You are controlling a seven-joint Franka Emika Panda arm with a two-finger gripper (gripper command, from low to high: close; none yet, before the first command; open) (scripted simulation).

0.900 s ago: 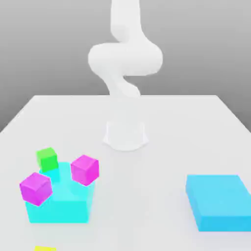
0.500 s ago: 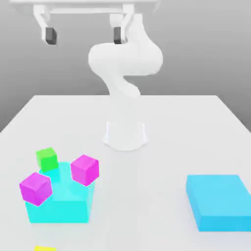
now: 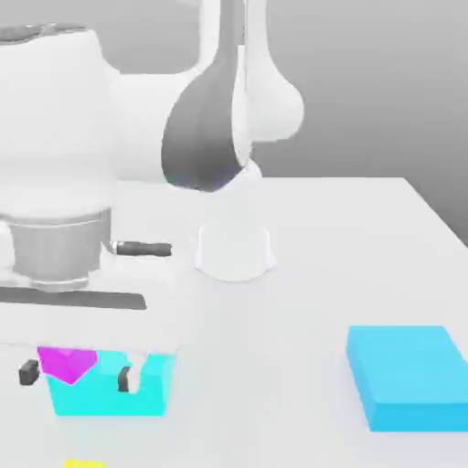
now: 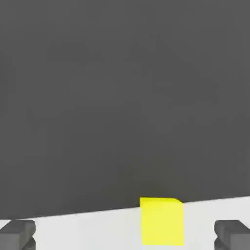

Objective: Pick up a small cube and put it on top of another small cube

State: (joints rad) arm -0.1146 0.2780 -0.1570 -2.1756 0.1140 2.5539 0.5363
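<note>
Approach stage judged; open hand (image 3: 79,376) seen, exterior view's lower left. Small yellow cube (image 4: 161,222) to be centred between fingers, then descended upon.

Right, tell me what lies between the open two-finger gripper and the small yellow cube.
In the hand view, bare white tabletop lies between each side of the open gripper and the small yellow cube.

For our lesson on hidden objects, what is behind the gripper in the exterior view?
Behind the gripper, parts of a magenta cube and the cyan block show; whatever else it covers cannot be seen.
</note>
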